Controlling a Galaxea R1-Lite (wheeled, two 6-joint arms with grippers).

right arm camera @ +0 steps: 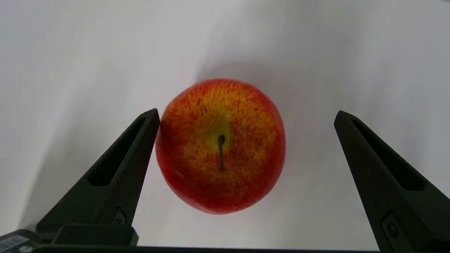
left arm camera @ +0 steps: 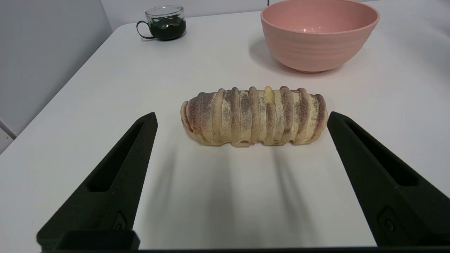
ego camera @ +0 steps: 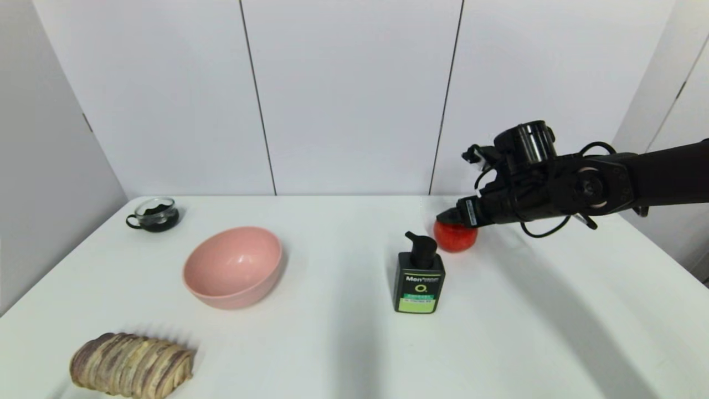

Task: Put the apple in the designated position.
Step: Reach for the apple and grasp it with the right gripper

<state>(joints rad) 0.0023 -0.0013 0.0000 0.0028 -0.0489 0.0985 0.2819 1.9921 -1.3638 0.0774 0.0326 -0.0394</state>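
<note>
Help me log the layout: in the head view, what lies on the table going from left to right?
Striped brown bread loaf → glass cup in a dark holder → pink bowl → black-and-green pump bottle → red apple, with the open right gripper above it.

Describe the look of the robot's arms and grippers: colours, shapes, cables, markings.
The right arm is black, with round joint housings, a cylindrical wrist module and loose black cables. The right gripper and left gripper each have two long, tapered matt-black jaws with hollow slots; a white barcode label sits at the right one's base.
</note>
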